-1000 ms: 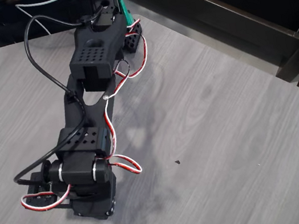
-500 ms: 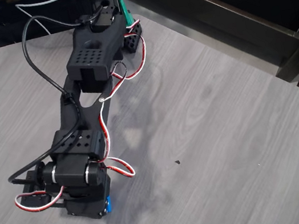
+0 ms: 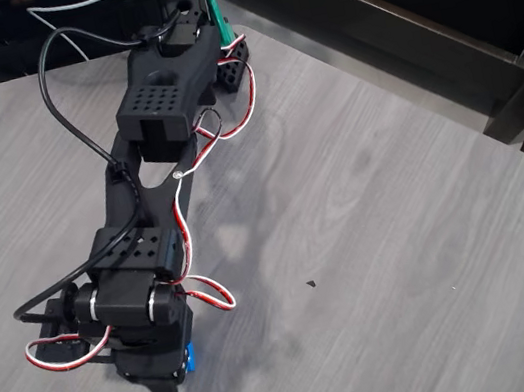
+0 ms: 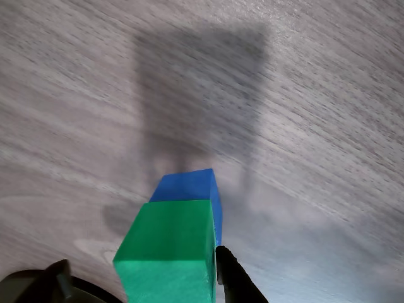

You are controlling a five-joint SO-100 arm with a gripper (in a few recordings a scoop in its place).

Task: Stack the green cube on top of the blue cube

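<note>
In the wrist view the green cube [image 4: 169, 252] sits nearest the lens, low in the picture, with one dark finger [image 4: 235, 276] touching its right face and a dark rounded part at its lower left; the gripper [image 4: 165, 285] is half open and opening at the green cube, though the second finger is hidden; just beyond the green cube, and partly covered by it, lies the blue cube [image 4: 188, 187] on the grey wood-grain table [image 4: 328, 113]; whether the two cubes touch cannot be told; past the blue cube a broad dark shadow falls on the table; in the overhead view a blue sliver [image 3: 190, 356] shows beside the black arm's [image 3: 135, 254] lower end.
</note>
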